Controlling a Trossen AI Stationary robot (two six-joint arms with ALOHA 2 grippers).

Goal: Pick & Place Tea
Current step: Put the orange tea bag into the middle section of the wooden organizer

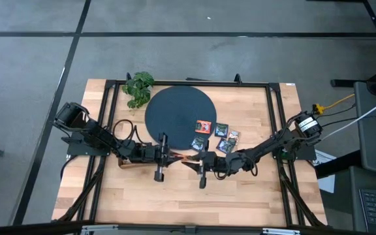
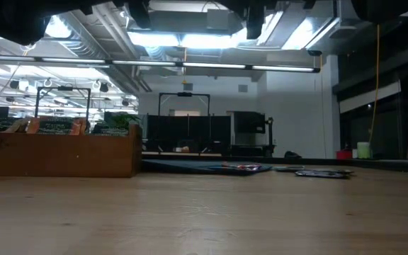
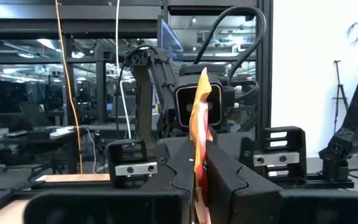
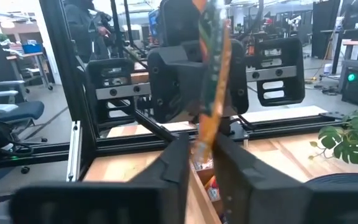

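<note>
Tea sachet [image 3: 199,124], orange-red, held edge-on above the bench [image 1: 253,196], between both arms at mid-bench, in front of the dark disc [image 1: 175,111]. Left tool [image 3: 199,167] narrow, clamped on the sachet's lower edge. Right tool [image 4: 202,152] faces it nose to nose, fingers close either side of the same sachet; firm grip cannot be told. 5 more sachets [image 1: 221,129] lie flat at the disc's right rim. Wooden tray [image 2: 59,152] sits under the left arm. Plant [image 1: 138,87] at rear.
</note>
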